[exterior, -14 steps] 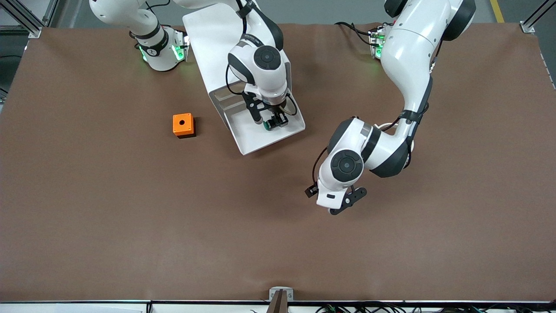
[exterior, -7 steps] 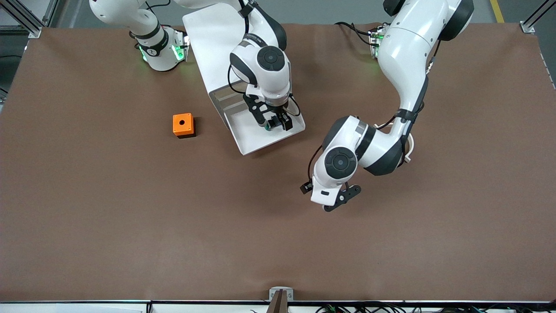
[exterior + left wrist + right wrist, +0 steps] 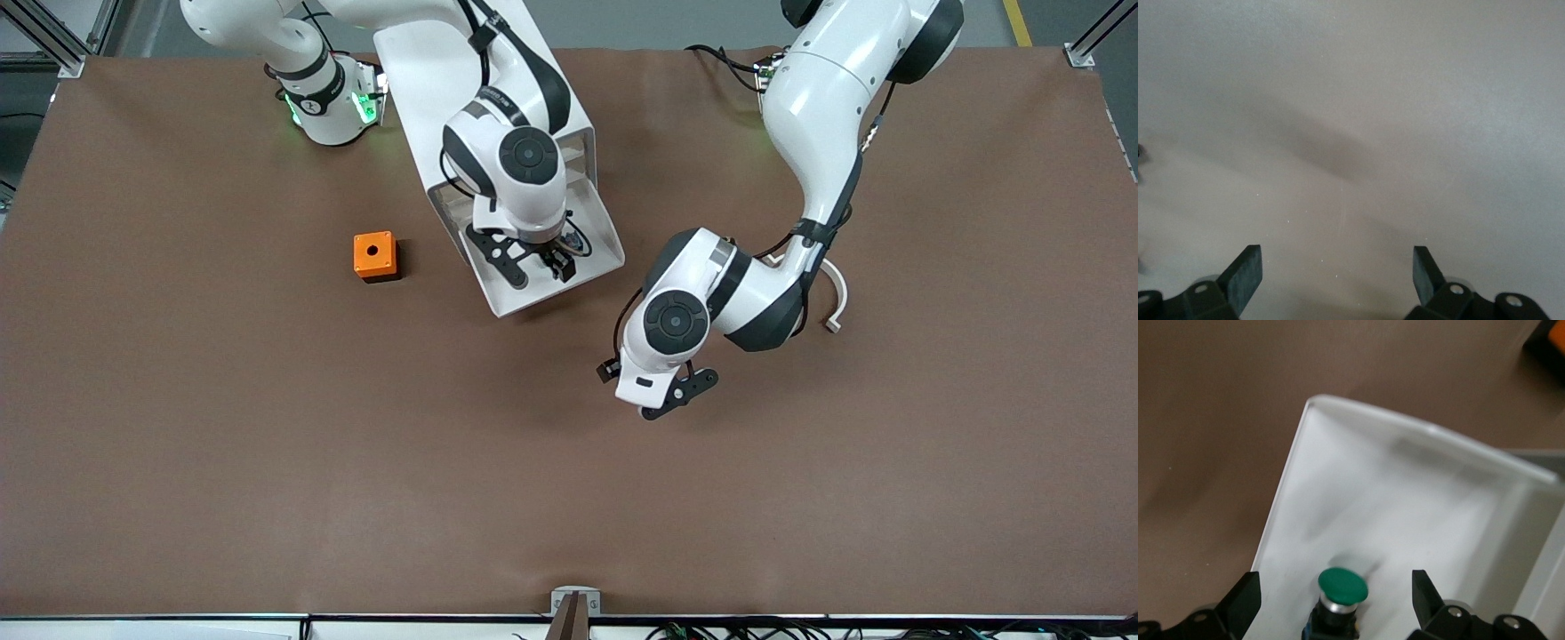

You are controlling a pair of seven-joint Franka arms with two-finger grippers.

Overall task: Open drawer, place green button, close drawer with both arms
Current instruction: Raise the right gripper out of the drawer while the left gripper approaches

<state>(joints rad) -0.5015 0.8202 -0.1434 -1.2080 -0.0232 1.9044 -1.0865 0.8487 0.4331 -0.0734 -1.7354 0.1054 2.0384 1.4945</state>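
Note:
The drawer (image 3: 520, 298) stands pulled out of the white cabinet (image 3: 444, 62), toward the front camera. The button (image 3: 1343, 585) lies on its side on the drawer's floor (image 3: 1405, 493), its green cap at one end and its dark body at the other. My right gripper (image 3: 531, 265) hangs over the drawer, open, its two fingers apart on either side of the button without touching it. In the front view the right hand hides the button. My left gripper (image 3: 680, 396) is open over the bare table, off the drawer's front corner toward the left arm's end. The left wrist view shows only tabletop between its fingertips (image 3: 1245, 273).
An orange box (image 3: 375, 256) with a hole in its top sits on the table beside the drawer, toward the right arm's end. Its edge shows in a corner of the right wrist view (image 3: 1548, 340). The brown table (image 3: 356, 462) stretches wide toward the front camera.
My right gripper has opened, let go of the button in the drawer, and its hand has swung over the tray. The left arm has moved closer to the drawer's front.

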